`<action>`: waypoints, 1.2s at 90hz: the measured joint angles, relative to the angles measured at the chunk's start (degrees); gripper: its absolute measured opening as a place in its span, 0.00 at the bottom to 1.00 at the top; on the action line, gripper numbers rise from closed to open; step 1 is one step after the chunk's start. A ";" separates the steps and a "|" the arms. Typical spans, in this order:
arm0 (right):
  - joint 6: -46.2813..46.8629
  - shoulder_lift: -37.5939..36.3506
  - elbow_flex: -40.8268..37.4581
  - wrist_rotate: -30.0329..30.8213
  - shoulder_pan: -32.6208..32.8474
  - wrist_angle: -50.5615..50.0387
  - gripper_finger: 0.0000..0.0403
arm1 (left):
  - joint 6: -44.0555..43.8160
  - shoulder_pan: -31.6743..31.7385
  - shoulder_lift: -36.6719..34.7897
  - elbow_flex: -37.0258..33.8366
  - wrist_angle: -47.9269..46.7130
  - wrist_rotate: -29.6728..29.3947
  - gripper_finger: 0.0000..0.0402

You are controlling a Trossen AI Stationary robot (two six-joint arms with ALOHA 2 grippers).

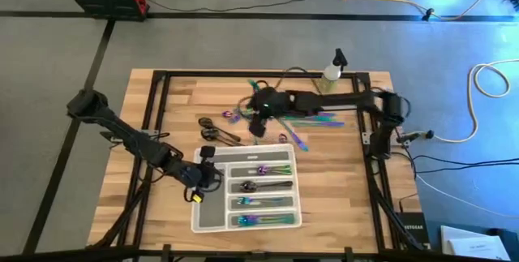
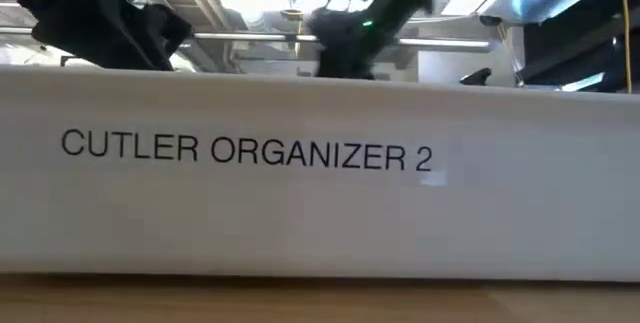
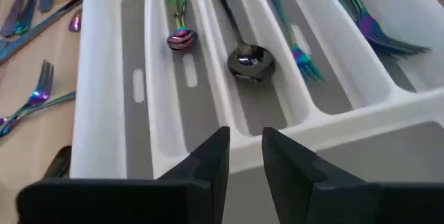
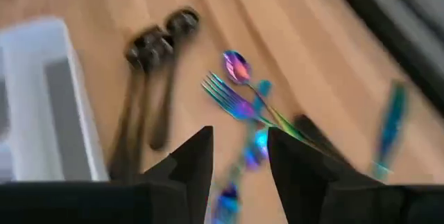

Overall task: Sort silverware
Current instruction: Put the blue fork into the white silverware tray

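The white compartment tray (image 1: pixel 196 213) lies at the table's near middle and fills the low view as a wall (image 2: pixel 300 153). Its slots hold an iridescent spoon (image 3: pixel 182 38), a dark spoon (image 3: pixel 250 61) and iridescent forks (image 3: pixel 388 37). Loose silverware (image 1: pixel 312 118) lies in a heap beyond the tray, with dark spoons (image 1: pixel 212 128) to its left. My left gripper (image 3: pixel 245 156) hovers open over the tray's left end, nothing between its fingers. My right gripper (image 4: pixel 239 151) hangs open over the heap. Below it lie an iridescent fork (image 4: pixel 225 96) and spoon (image 4: pixel 236 64). Whether it touches them, I cannot tell.
A small spray bottle (image 1: pixel 332 71) stands at the table's far edge, right of the middle. Three dark spoons (image 4: pixel 156 44) lie between the heap and the tray's far rim (image 4: pixel 35 50). More iridescent pieces (image 3: pixel 28 102) lie on the wood beside the tray.
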 joint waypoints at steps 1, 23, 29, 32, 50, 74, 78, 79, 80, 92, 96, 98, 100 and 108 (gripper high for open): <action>0.70 0.71 0.60 -0.21 -0.27 -0.14 0.30 | -0.07 -0.05 0.00 -0.01 -0.16 -0.21 0.18; 10.58 14.42 14.95 1.16 -2.94 -9.79 0.30 | -2.29 -0.05 0.00 -4.11 3.05 -2.03 0.18; 12.36 16.91 18.33 3.69 -2.51 -14.11 0.30 | -3.57 -0.05 0.00 -6.40 5.30 -2.02 0.18; 13.28 18.18 19.69 4.84 -2.47 -16.38 0.30 | -4.61 -0.05 0.00 -7.61 6.51 -2.01 0.18; 21.55 20.84 21.99 5.78 -2.98 -19.51 0.30 | -7.93 -0.25 0.00 -12.65 12.20 -2.07 0.18; 24.86 22.45 21.97 5.00 -2.66 -16.94 0.30 | -3.90 -0.27 -0.15 -12.87 18.37 -2.81 0.18; 24.71 22.60 22.11 4.72 -2.60 -15.61 0.30 | -2.88 -0.27 -0.15 -12.87 19.24 -2.83 0.18; 24.68 22.63 22.11 4.50 -2.55 -15.45 0.30 | -2.81 -0.27 -0.15 -12.87 19.34 -2.83 0.18; 24.67 22.65 22.11 4.38 -2.52 -15.47 0.30 | -2.68 -0.27 -0.15 -12.87 19.35 -2.83 0.18; 25.23 23.12 22.04 4.12 -2.32 -15.94 0.30 | -1.88 -0.27 -0.15 -12.87 19.40 -3.16 0.18; 26.02 23.12 22.02 4.10 -2.46 -16.34 0.30 | -1.92 -0.27 -0.15 -12.87 19.36 -3.16 0.18; 26.18 23.12 22.02 4.09 -2.53 -16.47 0.30 | -1.95 -0.27 -0.15 -12.87 19.34 -3.18 0.18; 26.35 23.12 22.02 4.06 -2.53 -16.64 0.30 | -2.04 -0.27 -0.15 -12.87 19.39 -3.21 0.18; 27.03 23.12 22.02 4.42 -2.39 -17.82 0.30 | -2.51 -0.27 -0.15 -12.87 19.37 -3.26 0.18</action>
